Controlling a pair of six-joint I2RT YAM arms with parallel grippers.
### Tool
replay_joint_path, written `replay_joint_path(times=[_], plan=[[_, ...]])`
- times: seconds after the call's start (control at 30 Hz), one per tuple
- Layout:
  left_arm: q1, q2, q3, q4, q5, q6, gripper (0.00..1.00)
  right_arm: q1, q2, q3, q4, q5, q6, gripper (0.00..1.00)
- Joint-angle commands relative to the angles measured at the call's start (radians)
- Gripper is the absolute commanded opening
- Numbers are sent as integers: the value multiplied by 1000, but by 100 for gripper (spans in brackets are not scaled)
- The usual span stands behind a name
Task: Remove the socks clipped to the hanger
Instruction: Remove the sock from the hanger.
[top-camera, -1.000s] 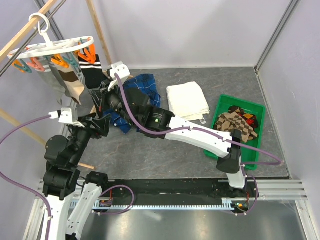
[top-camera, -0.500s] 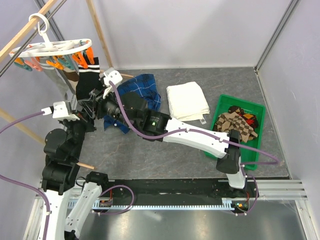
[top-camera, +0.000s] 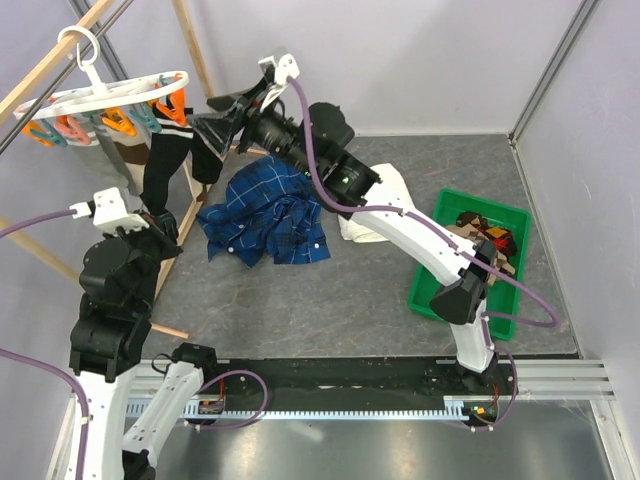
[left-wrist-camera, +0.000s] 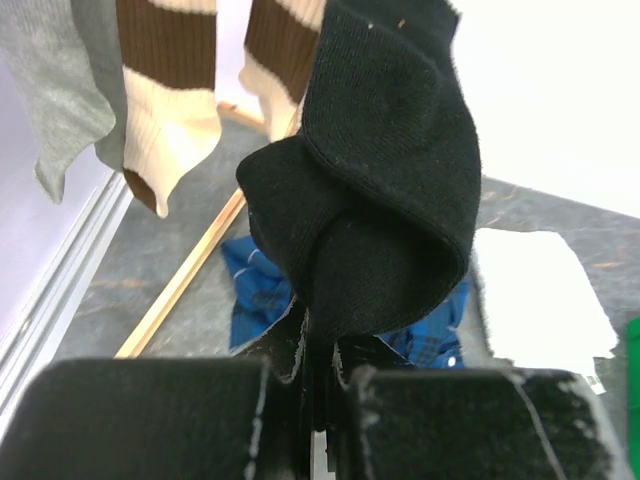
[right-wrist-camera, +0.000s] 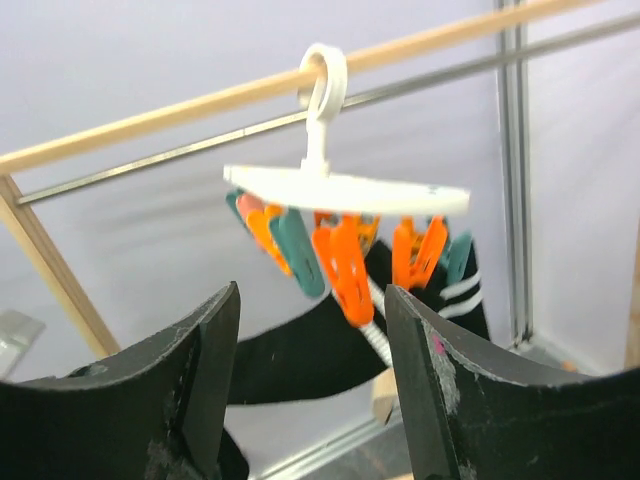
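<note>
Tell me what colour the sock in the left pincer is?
Black. The sock in the left pincer shows best in the left wrist view.

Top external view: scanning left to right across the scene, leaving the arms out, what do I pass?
Hanger → black sock hanging below its right end → blue plaid shirt → white towel → green bin.

Blue plaid shirt (top-camera: 265, 215) crumpled on grey floor (top-camera: 330, 300); white towel (left-wrist-camera: 535, 300) just beside; green bin (top-camera: 438, 225) farther right.
</note>
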Motion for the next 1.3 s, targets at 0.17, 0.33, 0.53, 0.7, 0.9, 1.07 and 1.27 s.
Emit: replay_joint_path(times=[0.17, 0.33, 0.53, 0.7, 0.9, 1.07, 1.27], plan=[[1, 49, 102, -91, -52, -48, 2, -28, 40, -1, 28, -41, 136, 64], [-1, 50, 70, -88, -26, -51, 2, -2, 30, -128, 132, 82, 311, 63], [-1, 55, 47, -85, -7, -53, 2, 66, 78, -130, 226, 26, 334, 67], [1, 49, 33, -83, -24, -51, 2, 103, 113, -77, 153, 103, 314, 69], [-1, 47, 35, -83, -24, -42, 2, 109, 109, -103, 131, 171, 340, 69], [-1, 44, 33, -83, -24, -45, 2, 109, 118, -104, 136, 205, 335, 69], [1, 40, 38, -83, -29, -40, 2, 98, 155, -90, 231, 219, 329, 67]])
